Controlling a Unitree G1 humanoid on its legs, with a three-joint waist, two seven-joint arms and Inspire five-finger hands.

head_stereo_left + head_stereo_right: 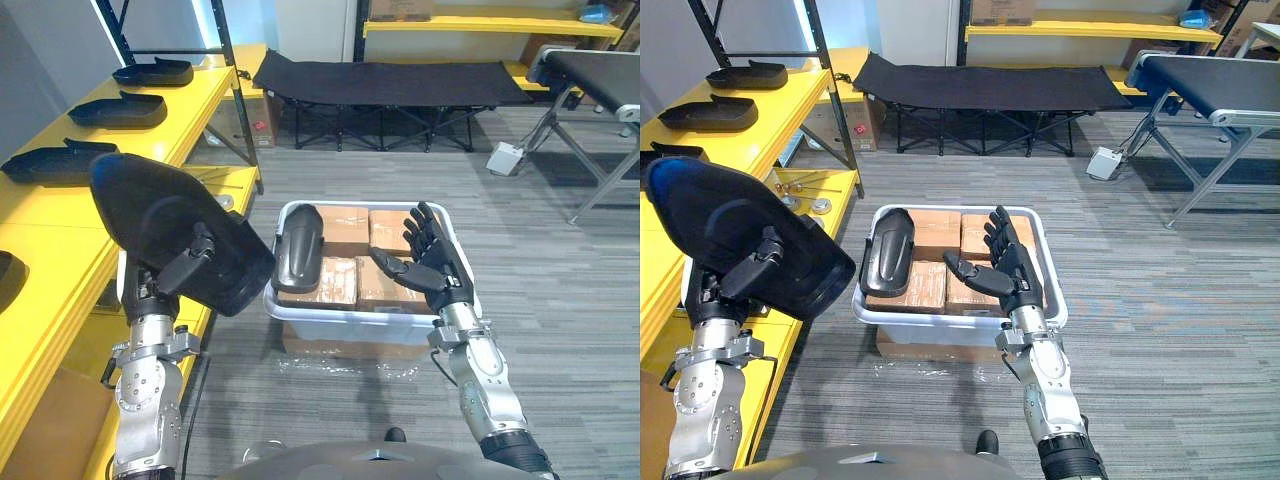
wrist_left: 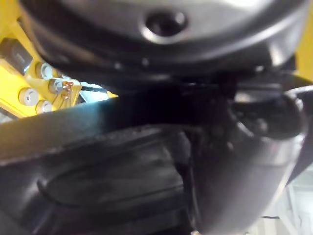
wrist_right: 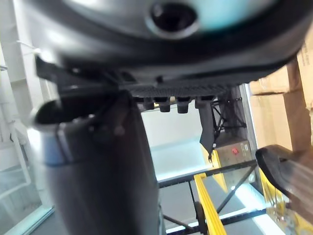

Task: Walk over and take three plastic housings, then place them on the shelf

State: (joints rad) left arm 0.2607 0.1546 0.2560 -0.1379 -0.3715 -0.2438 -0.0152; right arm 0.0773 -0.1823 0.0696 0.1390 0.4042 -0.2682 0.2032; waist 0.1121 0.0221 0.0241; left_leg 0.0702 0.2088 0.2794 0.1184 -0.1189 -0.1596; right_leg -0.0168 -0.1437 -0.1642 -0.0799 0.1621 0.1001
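My left hand [image 1: 187, 266] is shut on a large black plastic housing [image 1: 150, 215], thumb across its face, and holds it up beside the yellow shelf [image 1: 60, 225]. The left wrist view has that housing [image 2: 98, 186] pressed against the hand. Four more black housings [image 1: 120, 110] lie in a row on the shelf top. Another black housing [image 1: 298, 247] leans inside the white bin [image 1: 360, 318] at its left side. My right hand [image 1: 430, 262] hovers open over the bin's right half, fingers spread and holding nothing.
Cardboard boxes [image 1: 345, 230] fill the bin, which stands on a cardboard box. A black folding cot [image 1: 385, 80] stretches across the back, a white box [image 1: 505, 157] lies on the floor, and a black-topped conveyor table [image 1: 600, 75] stands at the right.
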